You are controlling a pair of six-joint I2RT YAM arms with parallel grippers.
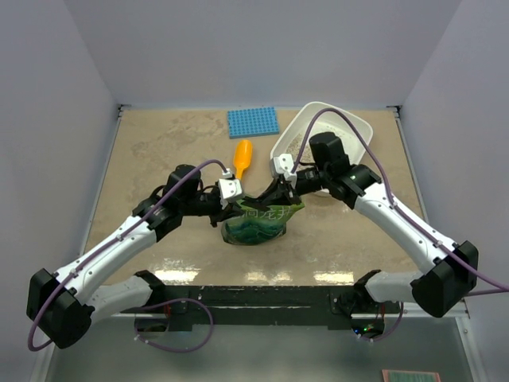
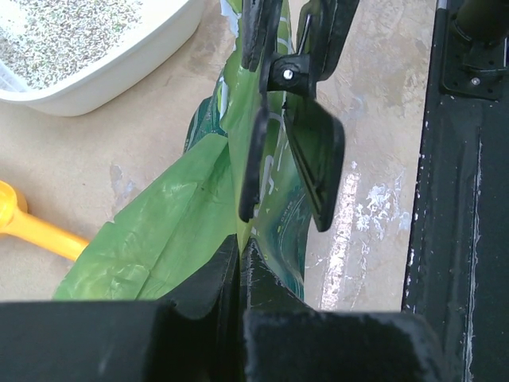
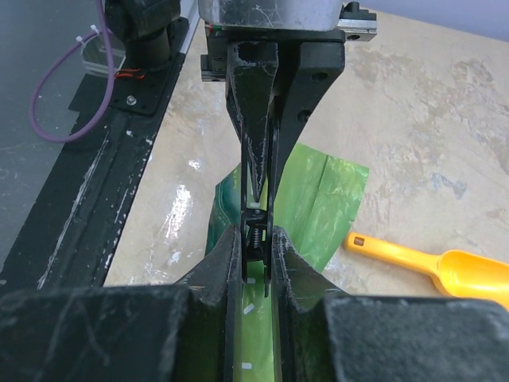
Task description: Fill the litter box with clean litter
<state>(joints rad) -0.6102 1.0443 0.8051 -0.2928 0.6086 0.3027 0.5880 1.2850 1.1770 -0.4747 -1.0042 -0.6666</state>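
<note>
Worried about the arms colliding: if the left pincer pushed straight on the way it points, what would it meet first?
Most likely the right pincer: it faces the left pincer head-on, both clamped on the top edge of the crinkly green foil bag, little bag between them.

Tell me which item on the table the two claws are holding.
The green bag: the left claw and right claw both pinch its top. The orange scoop, blue mat and litter box lie ungripped beyond it.
</note>
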